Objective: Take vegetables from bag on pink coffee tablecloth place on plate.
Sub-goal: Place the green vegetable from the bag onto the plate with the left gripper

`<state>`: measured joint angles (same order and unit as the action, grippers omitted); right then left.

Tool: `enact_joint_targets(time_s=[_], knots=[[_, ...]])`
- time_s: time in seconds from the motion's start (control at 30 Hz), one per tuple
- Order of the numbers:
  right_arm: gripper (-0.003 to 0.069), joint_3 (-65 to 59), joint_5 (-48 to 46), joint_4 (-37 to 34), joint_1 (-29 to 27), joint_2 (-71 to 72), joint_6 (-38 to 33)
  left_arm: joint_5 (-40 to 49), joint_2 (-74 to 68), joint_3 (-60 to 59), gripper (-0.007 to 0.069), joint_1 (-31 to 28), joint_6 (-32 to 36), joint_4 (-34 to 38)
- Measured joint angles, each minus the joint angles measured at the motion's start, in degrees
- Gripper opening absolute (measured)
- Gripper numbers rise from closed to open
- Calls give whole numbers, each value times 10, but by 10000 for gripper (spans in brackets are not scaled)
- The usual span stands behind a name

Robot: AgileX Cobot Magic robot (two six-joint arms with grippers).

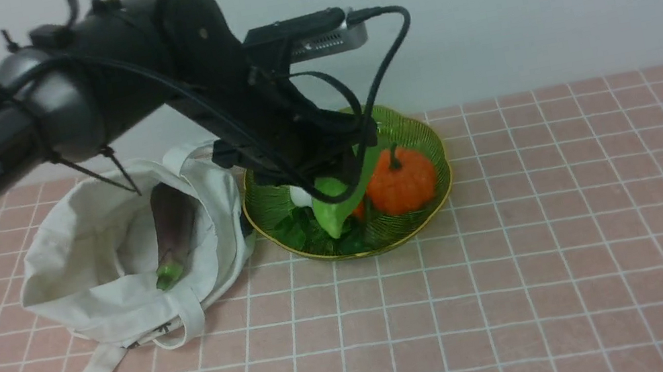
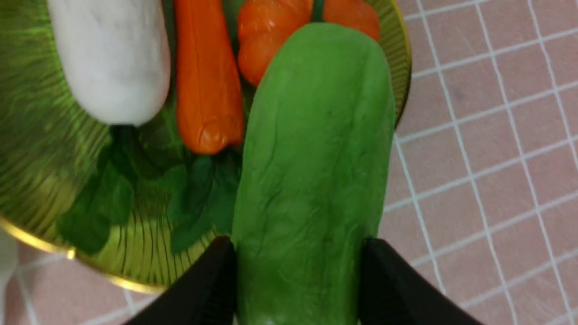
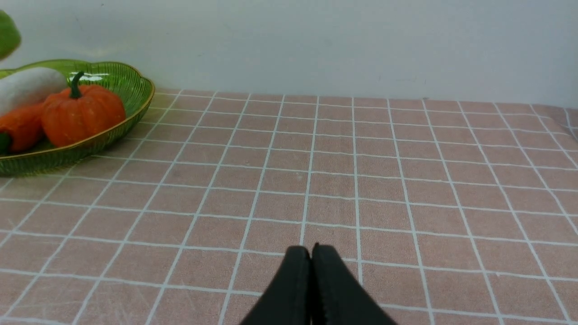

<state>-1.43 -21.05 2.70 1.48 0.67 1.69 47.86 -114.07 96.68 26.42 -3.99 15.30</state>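
Note:
My left gripper (image 1: 330, 176) is shut on the light green gourd (image 1: 337, 204) and holds it over the near part of the green plate (image 1: 409, 121). In the left wrist view the gourd (image 2: 316, 171) fills the gap between the two black fingers (image 2: 212, 280), above the plate's rim (image 2: 27, 162). The dark purple eggplant (image 1: 174, 231) lies inside the open off-white bag (image 1: 113, 299) to the left of the plate. My right gripper (image 3: 311, 253) is shut and empty, low over the pink tablecloth (image 3: 361, 180); it is out of the front view.
The plate holds an orange pumpkin (image 1: 403, 183), an orange carrot (image 2: 205, 76), a white radish (image 2: 110, 54) and dark green leaves (image 2: 194, 203). The plate also shows in the right wrist view (image 3: 131, 97). A pale wall stands behind the table.

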Motion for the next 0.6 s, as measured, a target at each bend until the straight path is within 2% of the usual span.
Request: enact_joint_targets(time_s=[0.27, 0.5, 0.6], knots=[[-15, 0, 0, 0, 0, 0, 0, -17, -114, 158, 319, -3, -15, -62], [-15, 0, 0, 0, 0, 0, 0, -15, -164, 199, 321, -3, -87, -105], [-15, 0, 0, 0, 0, 0, 0, -16, -164, 200, 358, -5, -94, -109]])
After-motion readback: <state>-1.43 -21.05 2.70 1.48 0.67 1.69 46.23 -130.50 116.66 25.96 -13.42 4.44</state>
